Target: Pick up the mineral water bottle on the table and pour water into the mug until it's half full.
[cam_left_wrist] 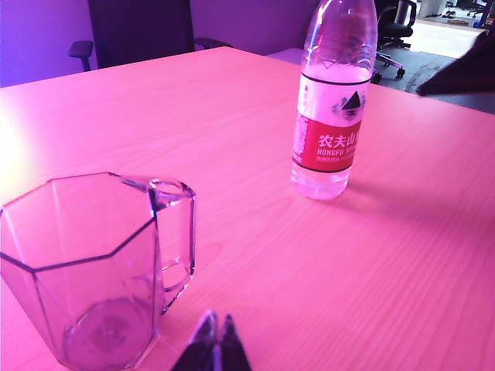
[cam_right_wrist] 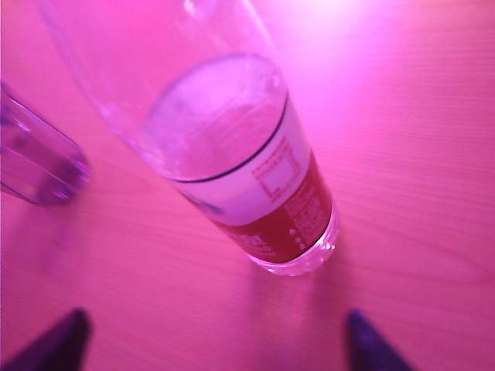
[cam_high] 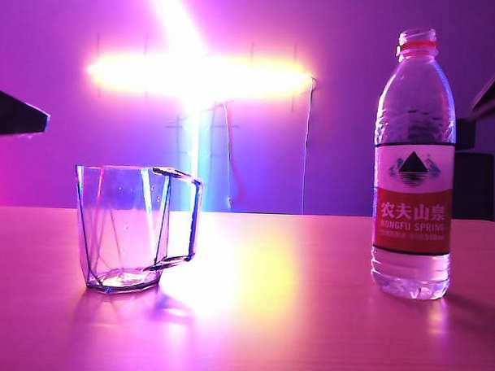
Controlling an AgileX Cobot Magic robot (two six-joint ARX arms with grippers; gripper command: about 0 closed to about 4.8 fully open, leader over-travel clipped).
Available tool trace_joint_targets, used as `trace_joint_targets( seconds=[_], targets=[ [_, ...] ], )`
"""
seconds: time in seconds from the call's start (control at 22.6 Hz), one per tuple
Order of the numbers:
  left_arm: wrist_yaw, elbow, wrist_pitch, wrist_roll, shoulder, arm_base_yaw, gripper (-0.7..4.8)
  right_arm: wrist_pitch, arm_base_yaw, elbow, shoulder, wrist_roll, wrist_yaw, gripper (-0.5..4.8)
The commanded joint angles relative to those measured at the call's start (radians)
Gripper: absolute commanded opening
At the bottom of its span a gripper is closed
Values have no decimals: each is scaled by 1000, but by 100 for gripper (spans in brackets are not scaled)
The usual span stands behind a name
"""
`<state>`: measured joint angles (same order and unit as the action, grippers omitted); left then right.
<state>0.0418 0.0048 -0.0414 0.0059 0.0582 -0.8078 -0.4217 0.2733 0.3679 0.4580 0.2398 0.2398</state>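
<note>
Mug (cam_high: 136, 229): I'm seeing it sitting empty and upright on the table (cam_high: 291, 333), well apart from the bottle.
Mineral water bottle (cam_high: 414, 167): standing uncapped, clear and ribbed, red-and-white label, water (cam_high: 410, 277) inside.
Left gripper (cam_left_wrist: 213, 348): hovering beside the mug, tips together, holding nothing.
Right gripper (cam_right_wrist: 213, 340): I'm holding it spread wide near the bottle, gripping nothing.

The bottle's (cam_left_wrist: 334, 100) mouth is cut off in the left wrist view; the right wrist view blurs its label (cam_right_wrist: 263, 189) unreadable and crops its top; there the mug (cam_right_wrist: 35, 158) shows only partly.
</note>
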Motion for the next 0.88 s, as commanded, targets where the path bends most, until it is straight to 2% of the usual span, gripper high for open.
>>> trace_joint_targets(
  seconds=[0.04,0.22,0.4,0.66,0.88],
  targets=[
    [0,4,12,-3,1,0,-2,227,135,-31,101,-119,-177,479],
    [0,4,13,-3,1,0,-2,478,181,-97,196,-185,-186,479],
    [0,4,13,-3,1,0,-2,780,180,-201,292,-222,-268,479],
    [0,4,13,-3,1,0,-2,1045,178,-248,503,-222,-256,479],
    [0,4,13,-3,1,0,-2,1364,174,-245,764,-221,-260,479]
  ],
)
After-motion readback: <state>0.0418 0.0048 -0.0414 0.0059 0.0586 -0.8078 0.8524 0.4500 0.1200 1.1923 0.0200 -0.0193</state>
